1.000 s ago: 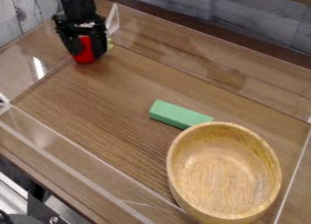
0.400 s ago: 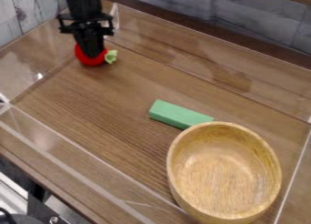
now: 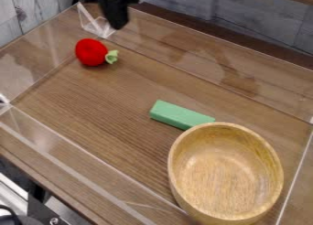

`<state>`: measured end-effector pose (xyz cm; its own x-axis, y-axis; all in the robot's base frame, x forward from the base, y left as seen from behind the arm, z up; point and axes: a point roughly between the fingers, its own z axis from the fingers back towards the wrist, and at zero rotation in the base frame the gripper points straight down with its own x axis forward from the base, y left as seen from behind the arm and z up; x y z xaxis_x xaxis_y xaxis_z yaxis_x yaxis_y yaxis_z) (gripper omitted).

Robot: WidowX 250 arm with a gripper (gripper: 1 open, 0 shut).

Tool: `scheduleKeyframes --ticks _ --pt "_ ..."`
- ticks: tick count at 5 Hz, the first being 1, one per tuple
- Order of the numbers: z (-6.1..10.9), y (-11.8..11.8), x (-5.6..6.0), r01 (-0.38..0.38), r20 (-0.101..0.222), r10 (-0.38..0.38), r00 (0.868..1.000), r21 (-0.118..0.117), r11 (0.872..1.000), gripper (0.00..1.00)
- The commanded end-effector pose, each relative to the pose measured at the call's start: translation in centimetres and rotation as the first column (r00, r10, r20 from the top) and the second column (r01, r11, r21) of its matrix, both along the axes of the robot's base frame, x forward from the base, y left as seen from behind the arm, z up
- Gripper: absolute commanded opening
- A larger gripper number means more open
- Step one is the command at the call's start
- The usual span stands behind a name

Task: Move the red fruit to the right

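Note:
The red fruit (image 3: 88, 51) lies on the wooden table (image 3: 98, 119) at the far left, its small green stem end pointing right. My dark gripper (image 3: 113, 18) hangs above and behind it, a little to the right, lifted off the table. Its fingers are drawn together with nothing between them, and it does not touch the fruit. The top of the gripper is cut off by the frame's upper edge.
A flat green rectangular block (image 3: 181, 114) lies mid-table. A large wooden bowl (image 3: 175, 157) stands at the front right, with nothing in it. Clear plastic walls run round the table, and a grey plank wall stands behind.
The gripper stood open around the fruit, then shut and rose up and to the right. The fruit stays on the table, now uncovered, with its stem showing.

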<state>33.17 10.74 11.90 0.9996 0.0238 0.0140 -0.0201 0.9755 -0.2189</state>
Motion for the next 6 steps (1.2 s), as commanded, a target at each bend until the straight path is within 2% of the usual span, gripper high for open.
scheduleKeyframes --ticks 1,2,3,5,6 --pt "3.4 0.1 0.6 0.034 0.096 -0.038 0.995 0.042 0.999 0.00" --pt "1.9 1.4 0.2 0.034 0.087 -0.039 0.995 0.050 0.998 1.00" --pt "0.5 2.9 -0.2 0.031 0.078 -0.035 0.996 0.058 0.998 1.00" --pt "-2.1 7.4 0.4 -0.043 0.062 0.038 0.997 0.085 0.995 1.00" --pt "-2.3 8.2 -0.1 -0.171 0.047 0.167 0.985 0.096 0.981 1.00"
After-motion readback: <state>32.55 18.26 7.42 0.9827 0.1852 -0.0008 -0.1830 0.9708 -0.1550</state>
